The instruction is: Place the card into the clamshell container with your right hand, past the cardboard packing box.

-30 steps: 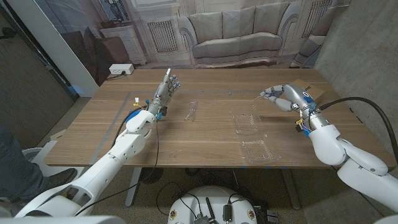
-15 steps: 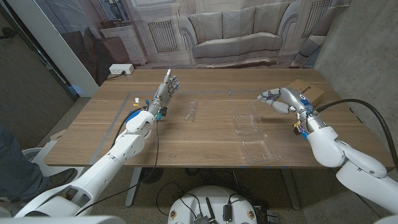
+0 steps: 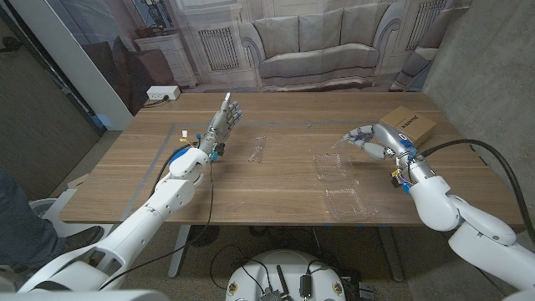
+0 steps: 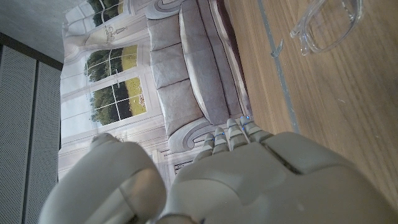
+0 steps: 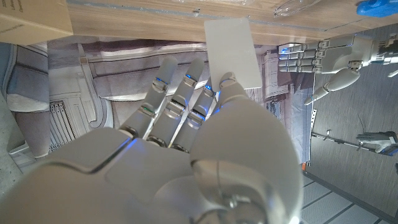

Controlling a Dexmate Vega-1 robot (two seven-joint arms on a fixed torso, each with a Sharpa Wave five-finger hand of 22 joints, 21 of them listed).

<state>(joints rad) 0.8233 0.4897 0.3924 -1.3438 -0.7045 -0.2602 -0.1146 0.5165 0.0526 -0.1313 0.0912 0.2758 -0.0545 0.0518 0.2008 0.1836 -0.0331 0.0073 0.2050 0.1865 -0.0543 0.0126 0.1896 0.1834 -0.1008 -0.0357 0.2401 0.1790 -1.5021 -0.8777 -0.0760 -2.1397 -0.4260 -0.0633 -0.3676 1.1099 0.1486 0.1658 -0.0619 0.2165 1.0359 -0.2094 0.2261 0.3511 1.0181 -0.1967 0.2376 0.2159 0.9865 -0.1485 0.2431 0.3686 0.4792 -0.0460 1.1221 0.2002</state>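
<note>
White card (image 5: 231, 50): pinched thin in your right hand (image 3: 374, 139), could slip.
Clamshell (image 3: 331, 164): clear and light, a bump shoves it.
Left hand (image 3: 226, 113): idle, holding nothing.

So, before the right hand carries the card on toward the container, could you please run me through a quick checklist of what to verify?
1. Card held: ok. The right hand pinches the thin white rectangular card between thumb and fingers.
2. Past the box: ok, seemingly. The right hand is on the container's side of the brown cardboard packing box.
3. Container open: ok. The clear plastic clamshell container lies opened out on the wooden table.
4. Card over the container: not ok. The hand is beyond the container's far edge.
5. Left hand clear: ok. The left hand is raised well to the side.
6. Which half should receive the card: cannot tell.
</note>
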